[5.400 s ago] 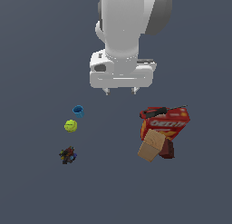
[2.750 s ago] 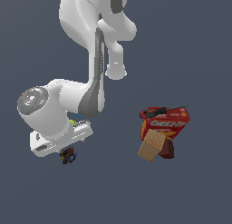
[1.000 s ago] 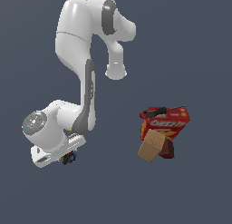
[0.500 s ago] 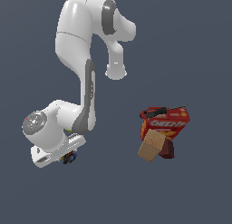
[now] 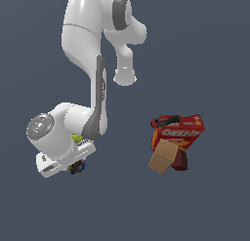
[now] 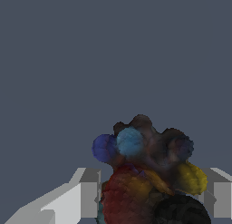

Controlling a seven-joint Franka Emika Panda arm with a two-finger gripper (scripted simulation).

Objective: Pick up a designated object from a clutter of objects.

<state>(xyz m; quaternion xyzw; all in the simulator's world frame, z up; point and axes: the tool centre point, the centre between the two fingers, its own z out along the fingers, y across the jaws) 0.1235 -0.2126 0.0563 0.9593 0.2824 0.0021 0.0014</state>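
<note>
I have the tool [image 6: 149,196] clamped on the lumpy thing [image 6: 147,173], its 2 fingers [image 6: 84,193] pressed to either side, well apart from the cracker box [image 5: 178,133]. I judge the grasp made; next comes a straight lift off the counter [image 5: 122,210].

We see the lump [image 6: 147,173] filling the lower middle of our wrist view, dark brown-black with blue, red and yellow bulges. The tool [image 6: 149,196] brackets it: one grey finger [image 6: 86,193] sits against one flank and the other shows at the opposite flank, both touching the lump. Behind it lies only flat, grey-blue bench [image 6: 113,51].
</note>
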